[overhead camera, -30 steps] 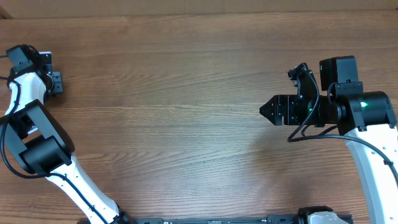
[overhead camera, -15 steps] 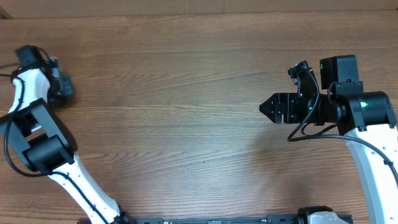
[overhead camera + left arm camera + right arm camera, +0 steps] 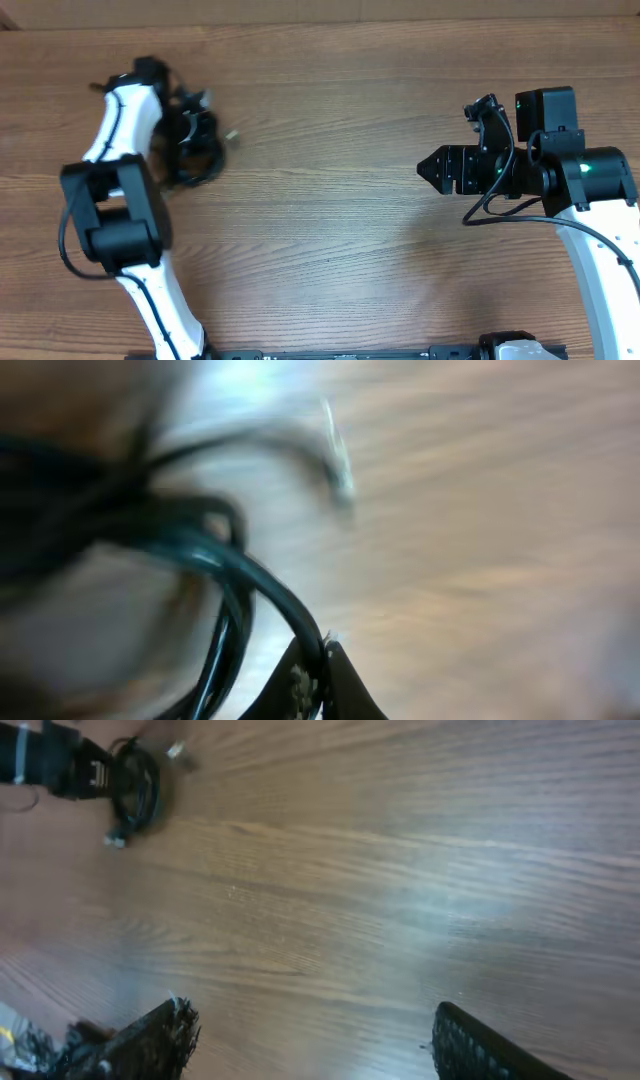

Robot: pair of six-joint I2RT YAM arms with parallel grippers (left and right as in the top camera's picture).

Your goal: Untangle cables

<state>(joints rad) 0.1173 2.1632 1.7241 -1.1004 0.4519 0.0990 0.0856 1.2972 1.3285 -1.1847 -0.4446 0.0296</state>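
A bundle of black cables (image 3: 195,150) hangs from my left gripper (image 3: 185,130) over the table's left side, with a small light connector (image 3: 230,134) sticking out to its right. In the left wrist view the fingers (image 3: 318,670) are pinched shut on a dark cable (image 3: 255,585), and a blurred plug end (image 3: 340,465) shows above. My right gripper (image 3: 428,172) is open and empty at the right, pointing left. The right wrist view shows its fingers (image 3: 310,1040) wide apart and the cable bundle (image 3: 135,790) far off.
The wooden table (image 3: 320,250) fills the view. Both arm bases (image 3: 350,352) sit at the front edge.
My left arm has swung from the far left edge toward the middle, bringing the black cable bundle into view in its grip. The right arm has not moved.
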